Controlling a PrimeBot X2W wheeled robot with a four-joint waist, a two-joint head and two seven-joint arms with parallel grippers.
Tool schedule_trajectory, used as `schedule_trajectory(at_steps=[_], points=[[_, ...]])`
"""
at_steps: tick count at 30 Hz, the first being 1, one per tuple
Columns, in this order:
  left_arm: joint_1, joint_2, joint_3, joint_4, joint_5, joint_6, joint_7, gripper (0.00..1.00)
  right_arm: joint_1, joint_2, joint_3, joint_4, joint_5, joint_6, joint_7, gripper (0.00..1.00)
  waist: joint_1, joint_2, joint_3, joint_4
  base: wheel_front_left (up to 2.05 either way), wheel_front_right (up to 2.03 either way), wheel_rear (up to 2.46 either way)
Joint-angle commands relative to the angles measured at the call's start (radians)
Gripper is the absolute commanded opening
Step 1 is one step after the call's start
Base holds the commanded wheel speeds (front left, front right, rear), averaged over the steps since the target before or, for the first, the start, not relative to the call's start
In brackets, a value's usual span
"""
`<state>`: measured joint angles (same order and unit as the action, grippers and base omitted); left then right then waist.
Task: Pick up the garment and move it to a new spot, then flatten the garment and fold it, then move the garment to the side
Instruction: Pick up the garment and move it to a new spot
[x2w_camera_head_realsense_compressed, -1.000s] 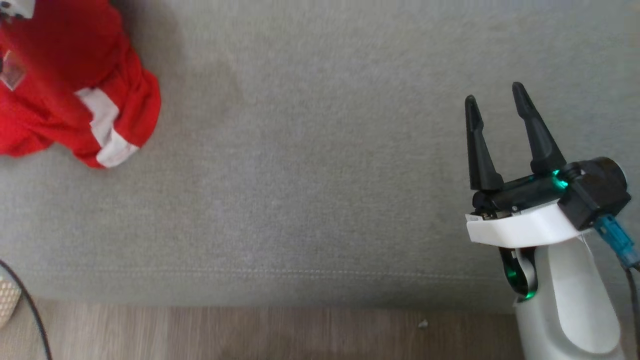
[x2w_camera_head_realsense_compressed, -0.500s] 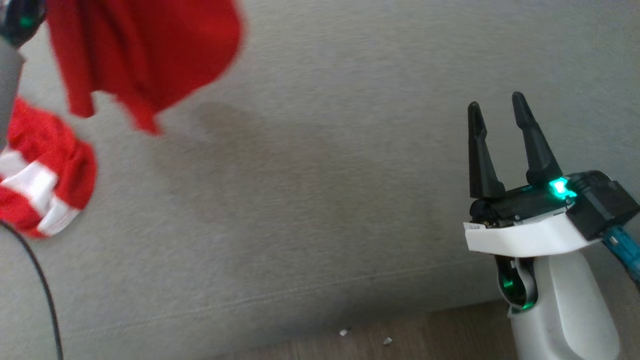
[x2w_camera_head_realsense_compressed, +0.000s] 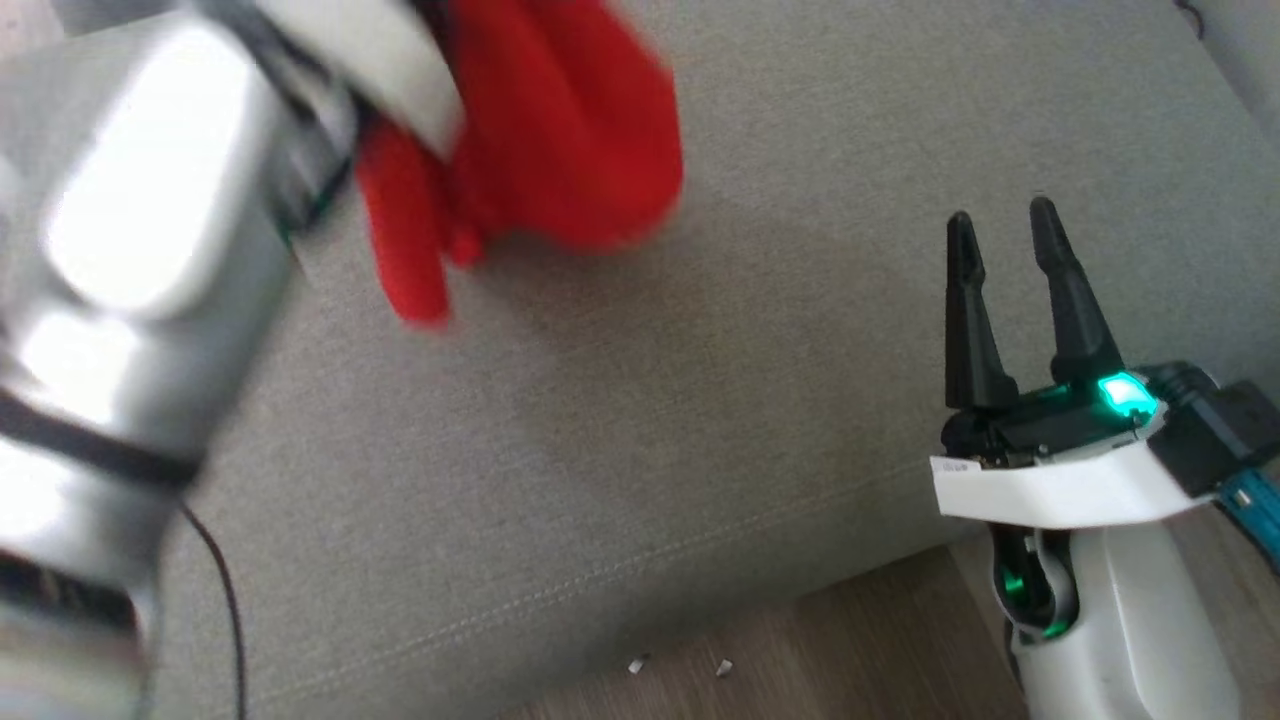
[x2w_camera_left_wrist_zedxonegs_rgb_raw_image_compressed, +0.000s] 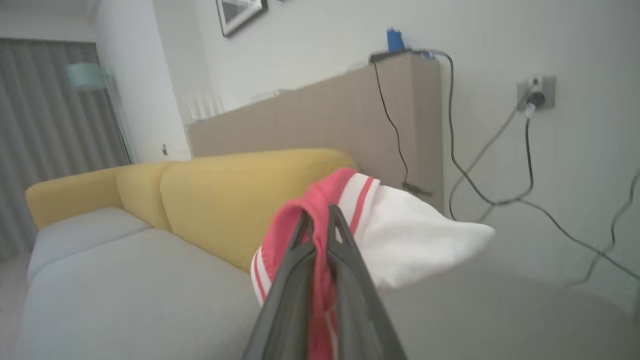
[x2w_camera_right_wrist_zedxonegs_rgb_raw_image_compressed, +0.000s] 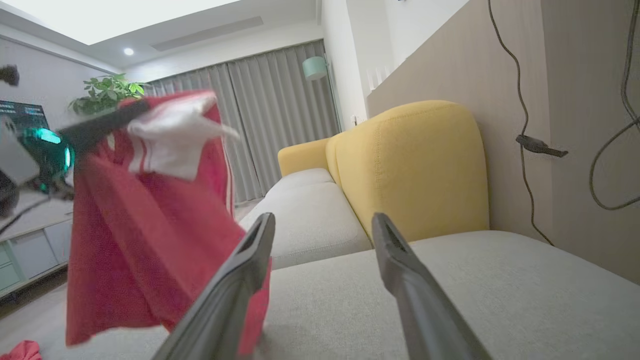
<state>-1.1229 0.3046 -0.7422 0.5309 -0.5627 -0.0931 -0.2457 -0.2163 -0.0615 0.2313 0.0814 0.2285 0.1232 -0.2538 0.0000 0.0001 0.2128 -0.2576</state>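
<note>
My left end effector (x2w_camera_left_wrist_zedxonegs_rgb_raw_image_compressed: 318, 214) is pinched shut on a fold of the red-and-white garment (x2w_camera_left_wrist_zedxonegs_rgb_raw_image_compressed: 415, 240), which hangs from it over the grey sofa seat (x2w_camera_head_realsense_compressed: 700, 420). My right end effector (x2w_camera_head_realsense_compressed: 1000, 215) stands spread and empty near the seat's front edge, well apart from the cloth. A yellow backrest (x2w_camera_right_wrist_zedxonegs_rgb_raw_image_compressed: 415, 165) rises behind.

Head looks down, wrists level, garment (x2w_camera_head_realsense_compressed: 560, 130) in left gripper only
</note>
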Motion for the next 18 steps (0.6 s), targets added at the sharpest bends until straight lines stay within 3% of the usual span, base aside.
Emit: schedule_trajectory(at_steps=[1,7,10,11,12,18], points=[[0.021,0.029,0.016,-0.04,0.032,0.021,-0.01,0.0,-0.006,0.011,0.023,-0.036,0.002,0.008,-0.008,1.0,0.0,-0.0001,0.004,0.006,0.0,0.0,0.0],[0.329,-0.003,0.035,-0.168,0.168,0.101,-0.016,0.0,-0.009,0.011,0.029,-0.036,-0.009,0.008,-0.008,1.0,0.0,-0.0001,0.034,0.043,0.0,0.0,0.0],[0.48,-0.024,0.074,-0.211,0.204,0.107,-0.016,0.0,-0.008,0.011,0.028,-0.032,-0.02,0.008,-0.008,1.0,0.0,-0.0001,0.032,0.072,0.0,0.0,0.0],[0.519,-0.031,0.091,-0.229,0.218,0.109,-0.016,0.45,-0.005,0.011,0.025,-0.03,-0.024,0.008,-0.008,1.0,0.0,-0.0001,0.028,0.084,0.0,0.0,0.0],[0.558,-0.037,0.111,-0.252,0.232,0.116,-0.016,1.0,-0.002,0.011,0.024,-0.026,-0.027,0.008,-0.008,1.0,0.0,-0.0001,0.023,0.096,0.0,0.0,0.0],[0.797,-0.077,0.24,-0.386,0.289,0.155,-0.016,1.0,0.038,0.011,0.027,0.016,-0.044,0.008,-0.008,1.0,0.0,-0.0001,-0.056,0.179,0.0,0.0,0.0]])
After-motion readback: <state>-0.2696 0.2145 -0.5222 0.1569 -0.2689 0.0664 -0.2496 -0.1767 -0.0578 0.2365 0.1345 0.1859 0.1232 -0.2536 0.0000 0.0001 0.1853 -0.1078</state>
